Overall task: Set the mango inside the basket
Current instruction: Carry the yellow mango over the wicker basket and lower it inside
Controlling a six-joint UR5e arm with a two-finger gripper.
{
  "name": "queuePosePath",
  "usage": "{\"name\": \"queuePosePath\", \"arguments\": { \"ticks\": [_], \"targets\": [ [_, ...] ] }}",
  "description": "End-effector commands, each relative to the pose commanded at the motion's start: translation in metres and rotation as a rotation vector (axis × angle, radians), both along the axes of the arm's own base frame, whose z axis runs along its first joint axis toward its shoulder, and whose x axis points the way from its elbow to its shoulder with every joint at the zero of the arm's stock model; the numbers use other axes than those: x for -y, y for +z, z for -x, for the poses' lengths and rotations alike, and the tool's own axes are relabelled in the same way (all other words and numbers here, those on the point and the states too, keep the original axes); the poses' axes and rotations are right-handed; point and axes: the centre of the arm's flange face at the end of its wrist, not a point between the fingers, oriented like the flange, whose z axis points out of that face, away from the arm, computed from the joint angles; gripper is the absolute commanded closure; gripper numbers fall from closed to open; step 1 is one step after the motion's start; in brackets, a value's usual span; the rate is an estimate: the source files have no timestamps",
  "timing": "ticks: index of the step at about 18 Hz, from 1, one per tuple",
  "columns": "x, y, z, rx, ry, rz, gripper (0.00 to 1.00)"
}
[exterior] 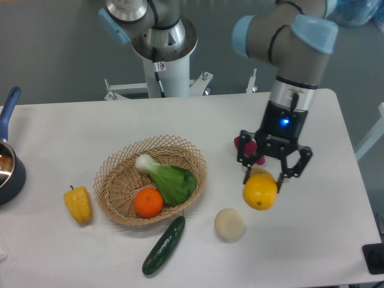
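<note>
Right of the basket [150, 180], over the desk [324, 240]: mango [260, 192] clamped up top between the end effector [263, 179] fingers, probably fairly heavy, firm and slick-skinned, so best squeezed across the wide middle, not that rounded top edge, lol.

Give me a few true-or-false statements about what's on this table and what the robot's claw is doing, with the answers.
1. The gripper is closed on the mango. True.
2. The basket is empty. False: it holds an orange and a leafy green vegetable.
3. The cucumber lies inside the basket. False: it lies on the table, just in front of the basket.
4. The yellow pepper sits left of the basket. True.
5. The mango is already in the basket. False: it is still to the basket's right.
</note>
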Motion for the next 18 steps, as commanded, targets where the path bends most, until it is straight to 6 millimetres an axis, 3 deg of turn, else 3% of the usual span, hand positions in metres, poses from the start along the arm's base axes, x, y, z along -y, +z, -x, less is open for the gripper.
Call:
{"name": "queuePosePath", "arguments": {
  "ticks": [3, 5, 7, 9, 13, 18],
  "targets": [
    [-0.008, -0.015, -0.036, -0.018, -0.024, 0.093, 0.61],
    [-0.020, -0.022, -0.074, -0.041, -0.060, 0.164, 0.61],
    [-0.014, -0.034, -0.097, -0.037, -0.074, 0.203, 0.61],
    [-0.009, -0.044, -0.111, -0.034, -0.086, 0.231, 0.61],
    [-0.027, -0.063, -0.134, -0.032, -0.131, 0.286, 0.61],
    [-0.037, -0.079, -0.139, 0.018, -0.074, 0.314, 0.61]
  ]
}}
